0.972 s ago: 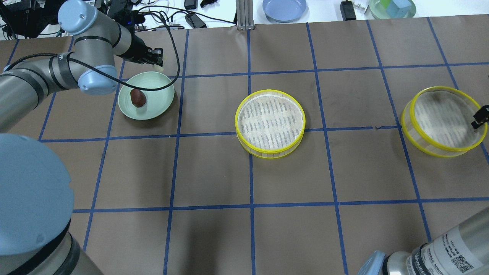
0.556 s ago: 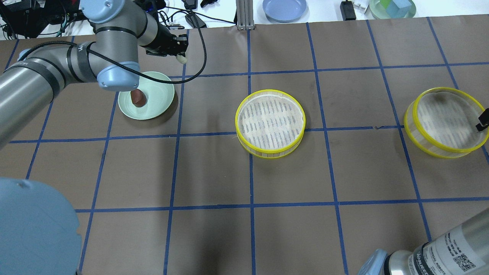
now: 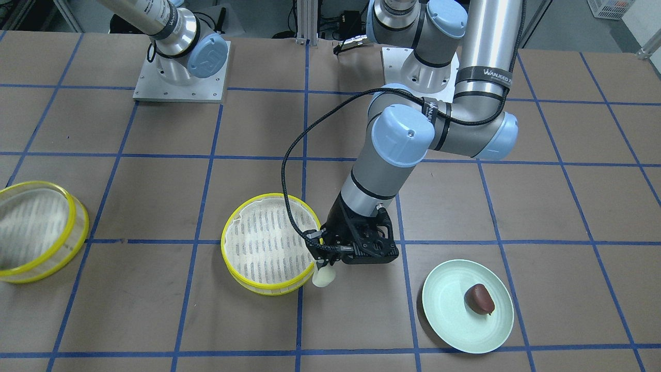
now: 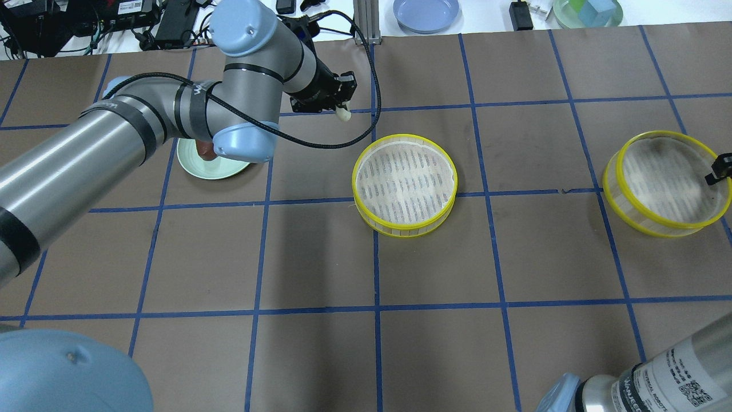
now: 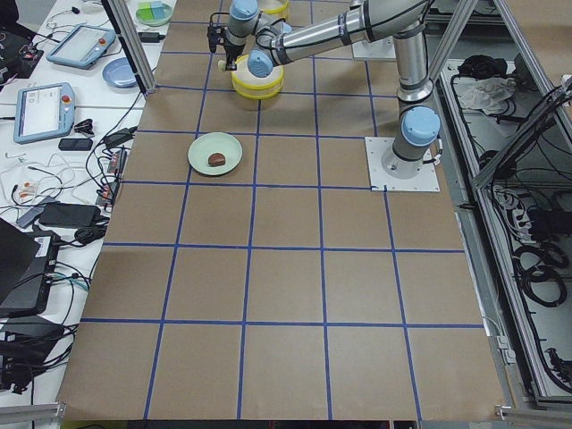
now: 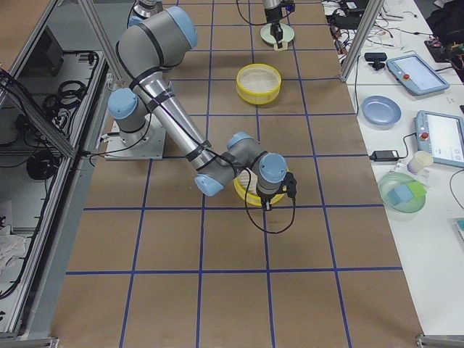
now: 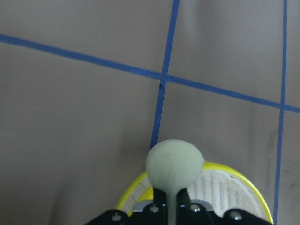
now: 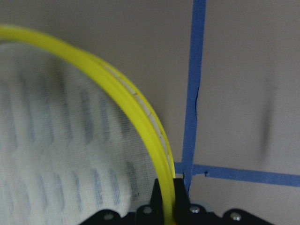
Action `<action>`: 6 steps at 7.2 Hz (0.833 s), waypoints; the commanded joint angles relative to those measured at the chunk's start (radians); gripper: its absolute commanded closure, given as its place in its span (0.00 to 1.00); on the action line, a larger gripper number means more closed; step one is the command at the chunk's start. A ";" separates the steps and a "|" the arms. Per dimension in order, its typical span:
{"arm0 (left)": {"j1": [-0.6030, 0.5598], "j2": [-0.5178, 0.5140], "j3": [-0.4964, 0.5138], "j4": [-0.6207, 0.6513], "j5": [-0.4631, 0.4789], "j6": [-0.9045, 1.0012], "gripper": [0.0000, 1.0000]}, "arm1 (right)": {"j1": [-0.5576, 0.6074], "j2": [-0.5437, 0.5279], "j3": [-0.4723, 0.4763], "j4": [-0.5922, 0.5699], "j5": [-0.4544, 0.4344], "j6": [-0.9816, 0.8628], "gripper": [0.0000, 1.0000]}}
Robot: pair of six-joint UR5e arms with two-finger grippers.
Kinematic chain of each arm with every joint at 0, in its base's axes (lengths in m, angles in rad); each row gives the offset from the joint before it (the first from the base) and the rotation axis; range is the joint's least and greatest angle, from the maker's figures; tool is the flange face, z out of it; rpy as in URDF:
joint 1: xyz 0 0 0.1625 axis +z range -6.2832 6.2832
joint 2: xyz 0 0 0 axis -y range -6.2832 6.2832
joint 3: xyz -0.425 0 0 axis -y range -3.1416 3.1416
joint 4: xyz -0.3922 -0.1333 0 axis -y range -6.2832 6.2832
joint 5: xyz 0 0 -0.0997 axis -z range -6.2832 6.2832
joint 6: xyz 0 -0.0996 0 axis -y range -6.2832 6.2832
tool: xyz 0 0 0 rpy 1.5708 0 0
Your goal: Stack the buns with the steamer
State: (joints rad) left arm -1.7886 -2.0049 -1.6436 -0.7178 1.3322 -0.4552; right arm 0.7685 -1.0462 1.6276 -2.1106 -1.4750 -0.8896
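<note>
My left gripper (image 4: 341,107) is shut on the cream-white bun (image 4: 343,113) and holds it above the table, just off the far left rim of the middle yellow-rimmed steamer tray (image 4: 405,184). In the left wrist view the bun (image 7: 174,164) hangs over that tray's rim (image 7: 234,176). The reddish-brown bun (image 3: 479,299) lies on the pale green plate (image 3: 449,310). My right gripper (image 4: 717,171) is closing on the rim of the second steamer tray (image 4: 663,183), which looks tilted. The right wrist view shows the fingers (image 8: 158,197) closing on the yellow rim (image 8: 140,122).
A blue plate (image 4: 426,11), a green bowl with cubes (image 4: 587,12), a metal post (image 4: 363,23) and cables lie along the far edge. My left arm (image 4: 143,131) spans the plate and partly hides it in the overhead view.
My left gripper has carried the cream-white bun rightward from beside the plate to the middle steamer tray's edge. The right gripper and its tray have barely moved.
</note>
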 commanded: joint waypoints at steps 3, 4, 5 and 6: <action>-0.063 -0.011 -0.084 -0.025 -0.007 -0.037 0.68 | 0.000 -0.015 -0.008 0.003 -0.011 0.036 1.00; -0.064 -0.015 -0.084 -0.041 -0.007 -0.040 0.01 | 0.008 -0.062 -0.008 0.003 -0.016 0.053 1.00; -0.069 -0.015 -0.084 -0.054 -0.007 -0.045 0.00 | 0.009 -0.080 -0.006 0.015 -0.013 0.114 1.00; -0.071 -0.014 -0.073 -0.078 -0.007 -0.046 0.00 | 0.024 -0.081 -0.003 0.021 -0.018 0.119 1.00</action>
State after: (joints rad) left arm -1.8559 -2.0189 -1.7238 -0.7713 1.3254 -0.4986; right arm 0.7801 -1.1152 1.6220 -2.0979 -1.4894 -0.7960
